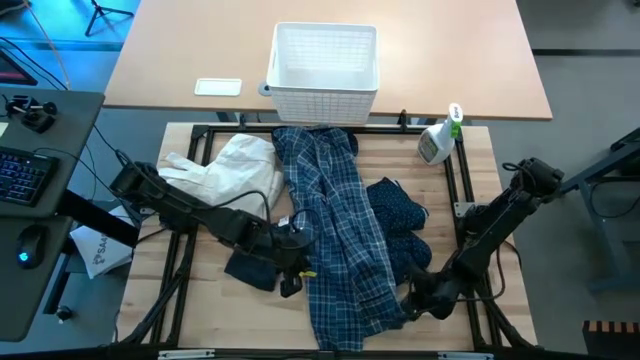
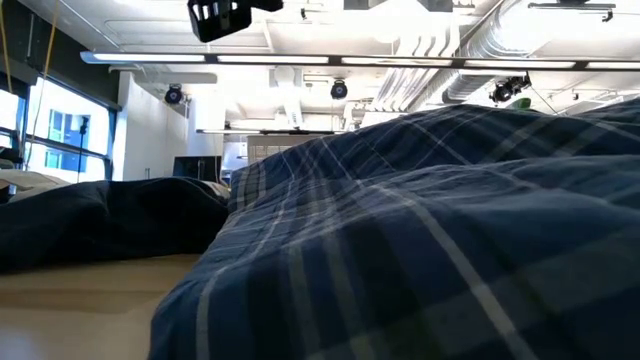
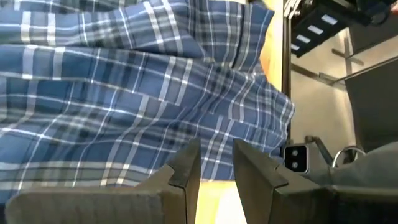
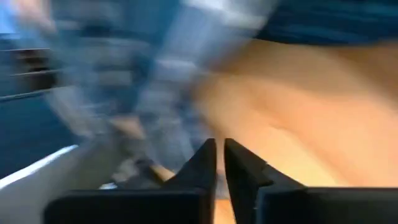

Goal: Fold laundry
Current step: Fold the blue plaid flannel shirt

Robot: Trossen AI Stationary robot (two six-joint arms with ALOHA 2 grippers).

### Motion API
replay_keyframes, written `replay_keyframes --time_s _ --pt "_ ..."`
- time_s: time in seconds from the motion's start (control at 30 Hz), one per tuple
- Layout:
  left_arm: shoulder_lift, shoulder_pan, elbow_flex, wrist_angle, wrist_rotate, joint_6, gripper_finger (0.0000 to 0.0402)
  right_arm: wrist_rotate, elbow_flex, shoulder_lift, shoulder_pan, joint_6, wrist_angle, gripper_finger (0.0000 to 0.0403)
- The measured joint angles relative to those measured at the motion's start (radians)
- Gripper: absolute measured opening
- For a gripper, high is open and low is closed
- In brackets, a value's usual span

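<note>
- Left gripper (image 1: 291, 283) raised over the counter (image 1: 180, 310), at the left edge of the plaid shirt (image 1: 340, 240). In the left wrist view the jaws stand a narrow gap apart with nothing between them; bare wood shows through the gap and the shirt's hem lies just ahead.
- Small dark piece (image 1: 252, 268) lies flat just beside that gripper, on its left.
- White garment (image 1: 235, 168) bunched at the back left, touching the plaid shirt's upper edge.
- Plaid shirt spread lengthwise down the middle of the counter, collar end near the white basket (image 1: 325, 72), hem toward the front edge.
- Navy dotted shirt (image 1: 400, 225) crumpled along the plaid shirt's right side, touching it.
- Right gripper (image 1: 418, 300) down at the front right, beside the plaid shirt's lower right corner; jaws nearly together, nothing seen between them.
- Spray bottle (image 1: 440, 138) at back right.
</note>
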Motion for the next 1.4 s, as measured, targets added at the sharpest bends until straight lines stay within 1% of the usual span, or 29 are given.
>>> replay_keyframes --time_s 0.07,0.13,0.27,0.37,0.47,0.53,0.67,0.8,0.97,1.07,1.17,1.23,1.33,1.4 --pt "0.000 0.000 0.000 0.008 -0.001 0.000 0.0078 0.029 0.001 0.012 -0.004 -0.072 0.120 0.0004" --pt "0.000 0.000 0.000 0.008 -0.001 0.000 0.0078 0.025 0.002 0.050 -0.011 -0.117 0.212 0.0006" --pt "0.000 0.000 0.000 0.010 -0.011 -0.001 0.0078 -0.052 0.001 0.188 -0.019 -0.193 0.334 0.0002" --pt "0.000 -0.001 0.000 0.011 -0.013 -0.011 0.0078 -0.059 -0.001 0.280 -0.018 -0.266 0.457 0.0003" --pt "0.000 -0.008 0.000 0.010 -0.010 -0.015 0.0078 -0.074 0.000 0.312 -0.017 -0.342 0.547 0.0001" --pt "-0.001 -0.016 0.000 0.008 0.013 0.001 0.0078 -0.102 0.000 0.300 -0.017 -0.360 0.538 0.0001" --pt "-0.026 -0.040 0.000 -0.015 0.005 -0.004 0.0078 -0.149 0.000 0.204 -0.004 -0.366 0.473 0.0001" --pt "-0.069 -0.064 0.000 -0.063 -0.044 -0.057 0.0078 -0.131 0.000 0.058 0.034 -0.322 0.317 0.0000" --pt "-0.123 -0.097 0.000 -0.081 -0.125 -0.089 0.0078 -0.006 0.000 -0.140 0.061 -0.286 0.176 0.0000" --pt "-0.143 -0.113 0.000 -0.080 -0.177 -0.110 0.0078 0.129 0.000 -0.248 0.041 -0.342 0.152 0.0000" --pt "-0.160 -0.124 0.000 -0.074 -0.216 -0.140 0.0078 0.295 0.000 -0.341 -0.006 -0.464 0.153 0.0000" --pt "-0.170 -0.129 0.000 -0.066 -0.237 -0.159 0.0078 0.365 0.000 -0.403 -0.061 -0.558 0.158 0.0000" --pt "-0.189 -0.129 0.006 -0.050 -0.250 -0.166 0.0078 0.384 0.000 -0.493 -0.205 -0.672 0.151 0.0000" --pt "-0.201 -0.129 0.024 -0.051 -0.265 -0.150 0.0078 0.343 0.001 -0.538 -0.328 -0.763 0.151 0.0000"
